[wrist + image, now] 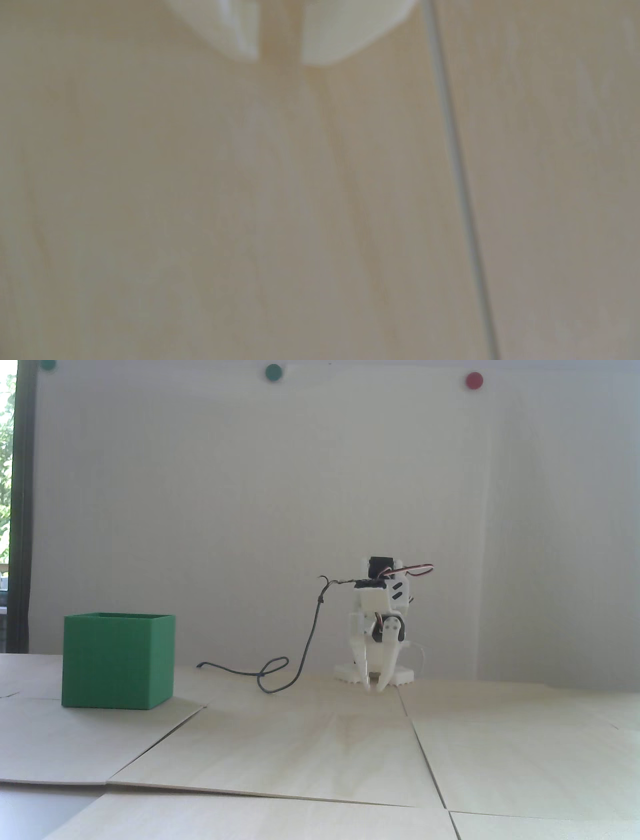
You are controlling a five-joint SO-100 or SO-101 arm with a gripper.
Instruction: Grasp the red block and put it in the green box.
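Note:
The green box [118,661] stands on the table at the left of the fixed view, its top open. The red block does not show in either view. My white arm sits folded low at the centre, and my gripper [374,688] points down at a slant with its tips just above the table. In the wrist view my gripper [280,60] enters from the top edge. Its two white fingertips [239,31] stand a narrow gap apart, and only bare wood shows between them. It holds nothing.
The table is made of pale wooden panels with seams between them [460,180]. A dark cable [280,672] loops on the table between the box and the arm. Round green and red dots [473,380] sit high on the white wall.

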